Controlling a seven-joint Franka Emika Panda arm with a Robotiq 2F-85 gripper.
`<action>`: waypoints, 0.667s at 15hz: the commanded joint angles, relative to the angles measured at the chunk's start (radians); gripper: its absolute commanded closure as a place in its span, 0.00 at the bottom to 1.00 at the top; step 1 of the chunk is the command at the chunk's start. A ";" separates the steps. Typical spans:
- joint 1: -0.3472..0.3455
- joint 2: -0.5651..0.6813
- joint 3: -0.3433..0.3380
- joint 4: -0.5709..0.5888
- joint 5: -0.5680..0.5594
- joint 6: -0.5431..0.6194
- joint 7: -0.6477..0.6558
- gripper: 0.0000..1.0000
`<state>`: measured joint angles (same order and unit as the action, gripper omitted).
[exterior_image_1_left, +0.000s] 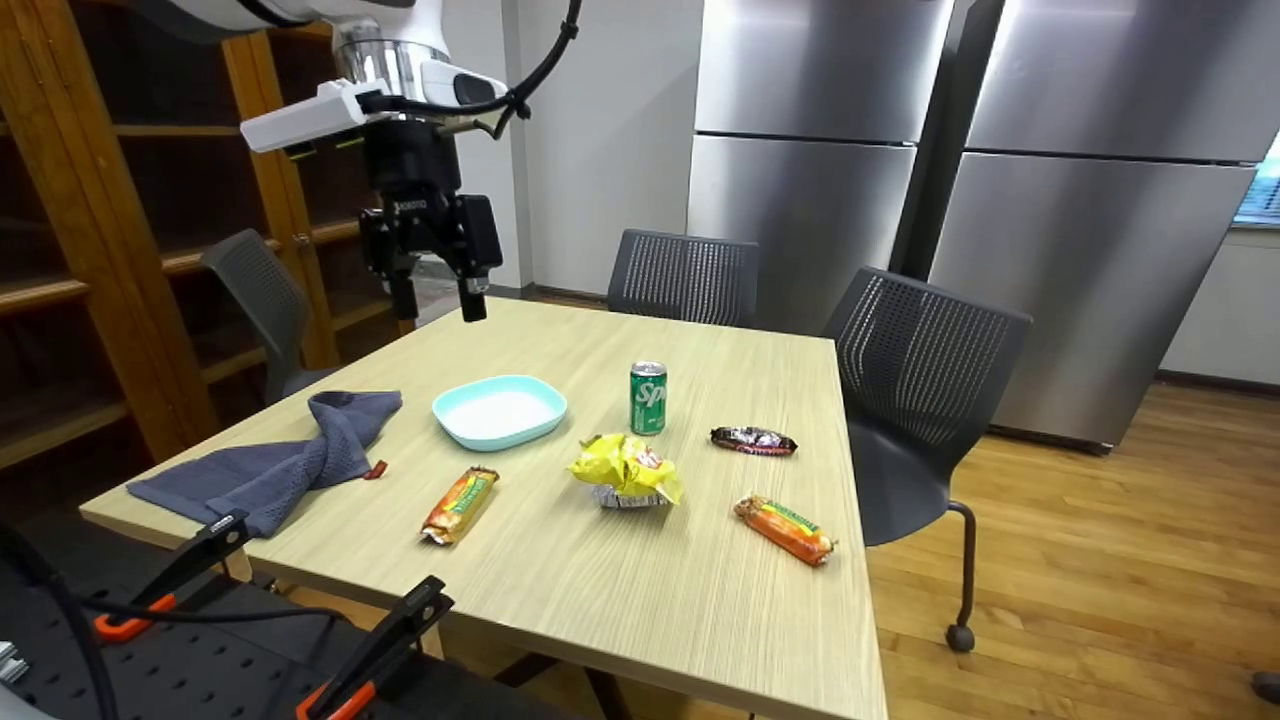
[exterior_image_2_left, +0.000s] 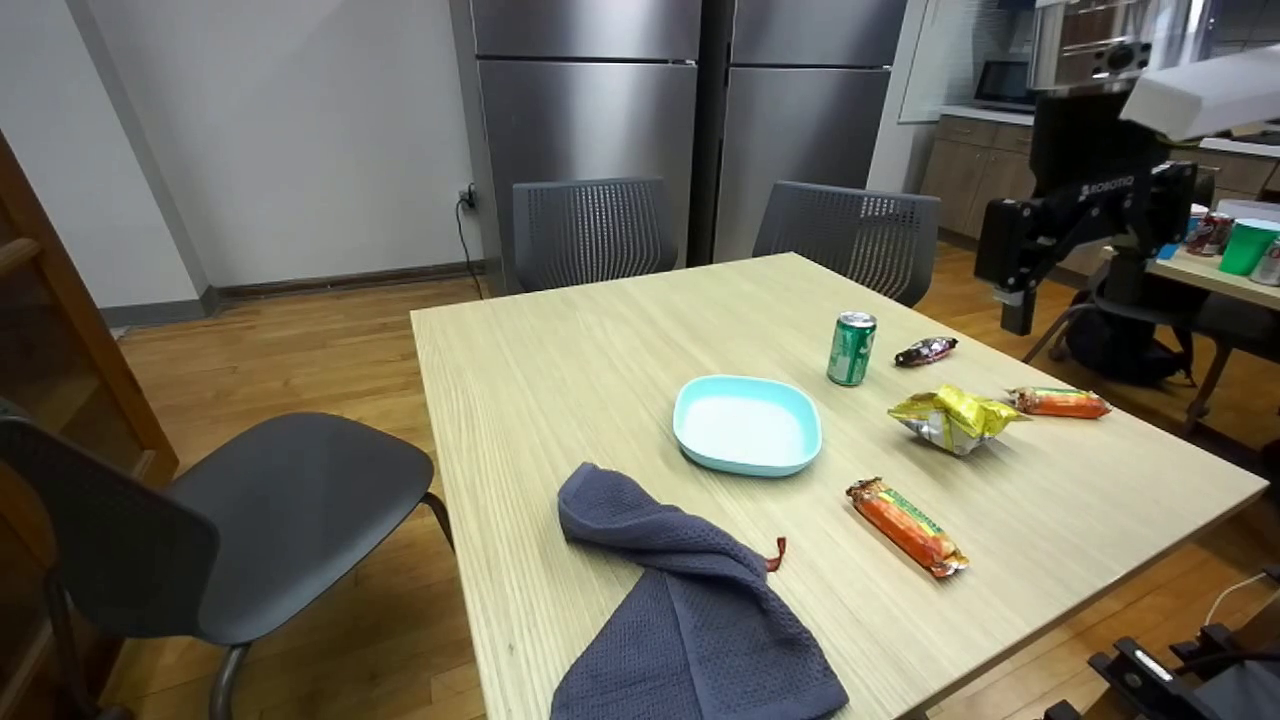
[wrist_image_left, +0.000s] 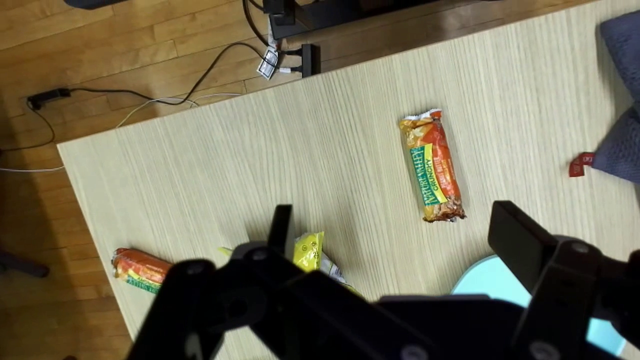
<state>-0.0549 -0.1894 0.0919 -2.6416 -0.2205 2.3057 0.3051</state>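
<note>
Granola bar (wrist_image_left: 434, 167) on the tabletop (wrist_image_left: 345, 165), near the teal plate (wrist_image_left: 486, 280), at a level below the empty end effector (wrist_image_left: 393, 216).

The end effector hangs well above the tabletop, its fingers wide apart and grasping nothing. In the wrist view, the granola bar falls from side to side between the two fingertips but sits off toward the upper edge; one finger partly hides the yellow snack bag (wrist_image_left: 307, 250), the other the teal plate. The granola bar is probably light and stiff, crumbly under pressure, slick in its wrapper; a gentle hold across its narrow middle seems best.
</note>
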 joint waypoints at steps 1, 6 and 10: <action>0.012 -0.004 -0.011 0.001 -0.002 -0.002 0.001 0.00; 0.012 -0.009 -0.011 0.001 -0.002 -0.002 0.001 0.00; 0.024 0.162 0.011 0.082 -0.086 0.002 0.031 0.00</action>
<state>-0.0446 -0.1612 0.0947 -2.6354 -0.2522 2.3057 0.3105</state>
